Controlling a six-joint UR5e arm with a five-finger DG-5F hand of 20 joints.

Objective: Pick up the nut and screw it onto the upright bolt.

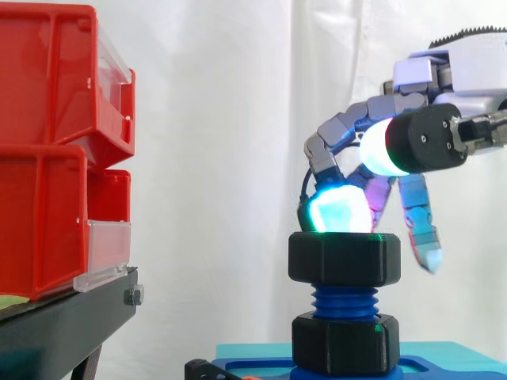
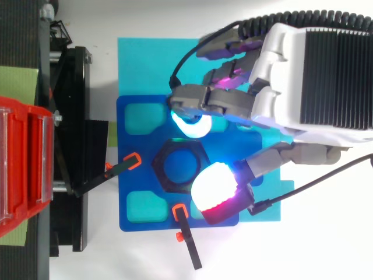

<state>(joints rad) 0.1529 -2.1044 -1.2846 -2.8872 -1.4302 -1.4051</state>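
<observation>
A black hex nut [image 1: 344,257] sits on top of the upright blue bolt [image 1: 344,302], with several threads bare below it. A second black hex piece [image 1: 344,342] sits at the bolt's foot on the blue fixture plate [image 2: 125,175]. My hand [image 2: 315,64] hangs over the nut from the right. One cyan fingertip [image 1: 341,210] rests at the nut's top rim on its far side. The white and red thumb pad [image 2: 213,186] floats above the near side, clear of the nut. The other fingers point down behind the nut. Nothing is clasped.
Stacked red bins [image 1: 47,158] stand on a black stand [image 1: 63,324] to the left. The fixture lies on a cyan sheet [image 2: 140,64]. Two black clamps with orange tips [image 2: 122,166] [image 2: 185,233] hold the plate's edges.
</observation>
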